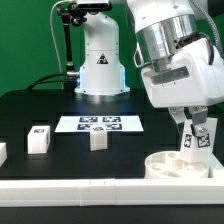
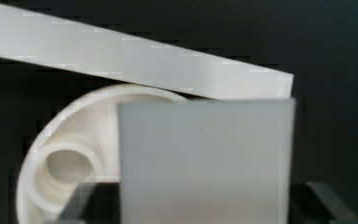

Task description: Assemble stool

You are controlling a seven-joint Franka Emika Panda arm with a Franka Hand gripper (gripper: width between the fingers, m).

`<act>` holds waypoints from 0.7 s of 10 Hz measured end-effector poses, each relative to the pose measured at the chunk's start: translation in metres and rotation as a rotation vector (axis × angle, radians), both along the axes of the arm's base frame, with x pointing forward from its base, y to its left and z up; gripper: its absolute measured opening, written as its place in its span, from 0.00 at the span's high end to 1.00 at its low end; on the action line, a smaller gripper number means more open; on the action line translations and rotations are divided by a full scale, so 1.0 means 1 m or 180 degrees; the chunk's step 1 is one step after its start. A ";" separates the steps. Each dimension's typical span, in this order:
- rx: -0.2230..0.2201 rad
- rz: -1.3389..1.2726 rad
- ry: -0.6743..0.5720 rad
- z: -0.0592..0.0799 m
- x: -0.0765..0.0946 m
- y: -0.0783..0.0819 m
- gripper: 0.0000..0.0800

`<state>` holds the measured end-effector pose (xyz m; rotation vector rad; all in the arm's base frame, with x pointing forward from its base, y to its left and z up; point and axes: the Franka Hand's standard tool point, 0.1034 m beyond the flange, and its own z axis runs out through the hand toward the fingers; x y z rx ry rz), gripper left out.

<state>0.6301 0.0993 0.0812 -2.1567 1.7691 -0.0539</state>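
My gripper (image 1: pixel 196 132) is shut on a white leg block (image 1: pixel 197 139) with a black-and-white tag. It holds the block upright just above the round white seat (image 1: pixel 178 165), which lies at the exterior view's lower right. In the wrist view the held block (image 2: pixel 208 155) fills the space between the dark fingers (image 2: pixel 80 202). The seat (image 2: pixel 83 150) with a round socket shows beside and behind the block. I cannot tell whether the block's lower end touches the seat. Two more leg blocks (image 1: pixel 39 140) (image 1: pixel 98 140) stand on the black table.
The marker board (image 1: pixel 100 124) lies flat behind the loose blocks. Another white part (image 1: pixel 2 152) is cut off at the exterior view's left edge. A white rail (image 1: pixel 90 190) runs along the front of the table and crosses the wrist view (image 2: pixel 140 55). The robot base (image 1: pixel 100 65) stands at the back.
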 end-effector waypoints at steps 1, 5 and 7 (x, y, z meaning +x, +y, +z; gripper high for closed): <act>-0.0006 0.0024 -0.0005 0.000 0.000 0.000 0.34; -0.0099 0.0489 -0.0125 0.015 0.008 -0.008 0.19; -0.0114 0.0613 -0.0170 0.025 0.010 -0.007 0.19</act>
